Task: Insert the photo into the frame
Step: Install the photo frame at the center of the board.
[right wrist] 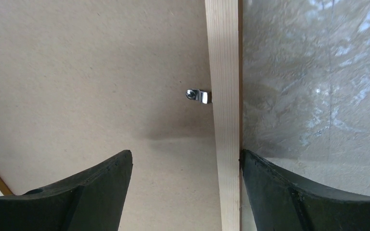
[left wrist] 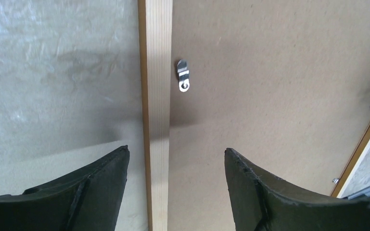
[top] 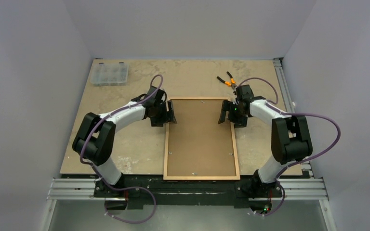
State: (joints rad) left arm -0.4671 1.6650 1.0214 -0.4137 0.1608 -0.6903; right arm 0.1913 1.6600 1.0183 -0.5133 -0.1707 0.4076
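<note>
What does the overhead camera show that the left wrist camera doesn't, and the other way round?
Only the overhead view: both arms, the right tool, the pliers, the clear plastic box, and the whole frame lying on the table. Only the left wrist view: a small metal clip close up, lying on the brown board beside the frame's wooden edge. Both: the frame, the brown board filling it, and the open left tool straddling the frame's left edge.
</note>
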